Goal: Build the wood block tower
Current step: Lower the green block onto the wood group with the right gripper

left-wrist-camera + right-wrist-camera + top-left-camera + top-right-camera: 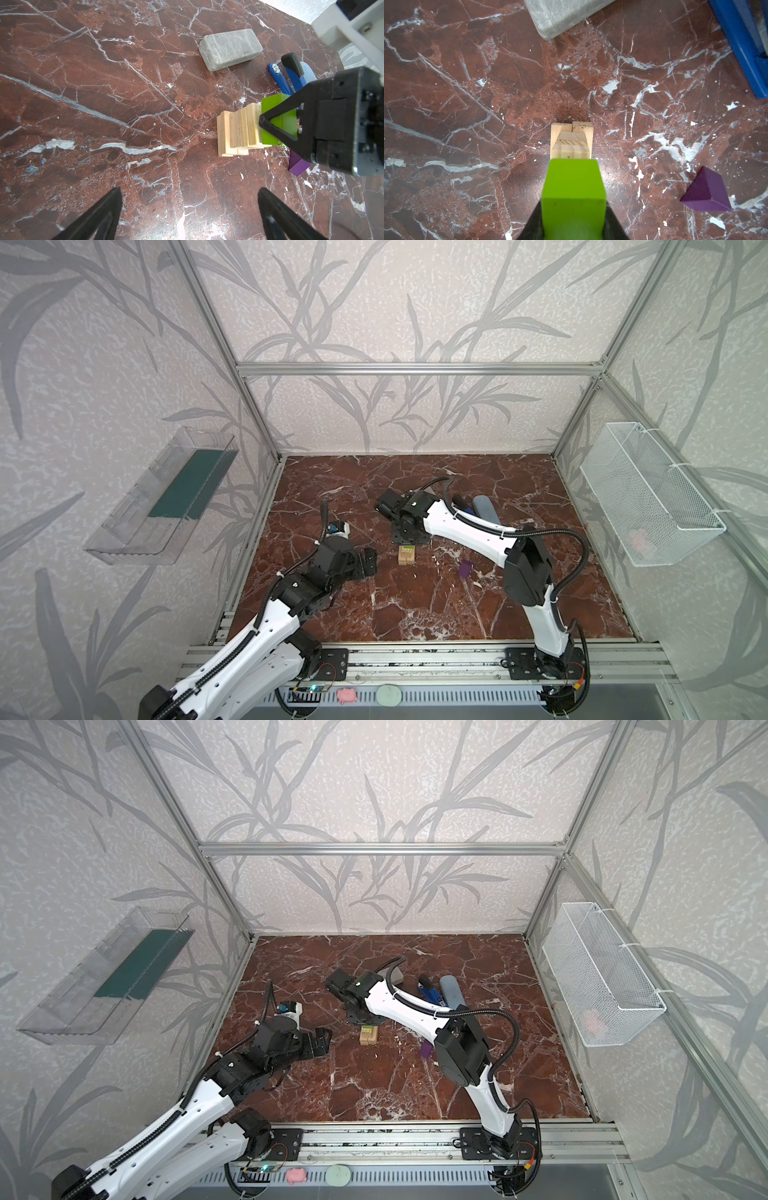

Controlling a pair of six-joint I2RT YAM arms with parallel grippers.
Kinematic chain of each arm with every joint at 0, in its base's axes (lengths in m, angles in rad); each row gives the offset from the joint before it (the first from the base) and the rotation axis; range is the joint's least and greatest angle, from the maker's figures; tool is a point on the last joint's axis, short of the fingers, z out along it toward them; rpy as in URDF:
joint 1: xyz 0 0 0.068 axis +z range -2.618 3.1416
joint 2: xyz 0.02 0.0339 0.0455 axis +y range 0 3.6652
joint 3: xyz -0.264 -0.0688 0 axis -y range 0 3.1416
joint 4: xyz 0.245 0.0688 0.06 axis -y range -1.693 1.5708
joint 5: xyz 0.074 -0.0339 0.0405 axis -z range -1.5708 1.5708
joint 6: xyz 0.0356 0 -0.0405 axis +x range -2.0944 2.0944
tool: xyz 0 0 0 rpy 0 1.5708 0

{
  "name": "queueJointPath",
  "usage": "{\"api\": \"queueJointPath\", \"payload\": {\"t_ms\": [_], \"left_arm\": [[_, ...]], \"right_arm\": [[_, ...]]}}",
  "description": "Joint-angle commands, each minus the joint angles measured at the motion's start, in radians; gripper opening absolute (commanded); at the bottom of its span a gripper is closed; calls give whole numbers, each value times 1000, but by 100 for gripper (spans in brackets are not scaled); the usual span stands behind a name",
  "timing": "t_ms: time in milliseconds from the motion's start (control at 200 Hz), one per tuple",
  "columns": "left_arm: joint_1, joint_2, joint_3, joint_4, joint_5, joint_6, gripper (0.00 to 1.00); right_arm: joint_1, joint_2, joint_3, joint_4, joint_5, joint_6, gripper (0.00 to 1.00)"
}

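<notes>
Right end effector point(573, 224) pinches the green block point(572, 187) over the tower point(572, 143), aligned for placement. Left end effector point(189, 193), spread, stands clear, likely to avoid toppling it.

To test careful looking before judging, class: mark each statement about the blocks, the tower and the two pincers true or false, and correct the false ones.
1. The right pincer grips the lime green block at the top of the tower. True.
2. The purple block sits on the tower. False: it lies on the table, apart from the tower.
3. The left pincer is open and holds nothing. True.
4. The grey slab forms the tower's base. False: it lies on the table, apart from the tower.
</notes>
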Motion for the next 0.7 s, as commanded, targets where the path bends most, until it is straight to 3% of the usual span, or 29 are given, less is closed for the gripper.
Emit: {"api": "queueJointPath", "payload": {"t_ms": [0,265,695], "left_arm": [[7,-15,-7,-9,-24,-3,99],[10,-13,-10,-3,-19,-4,99],[10,-8,-9,-2,-17,-1,100]], "right_arm": [[7,24,33,-11,7,12,13],[7,32,37,-9,4,13,15],[6,33,41,-19,-4,17,33]]}}
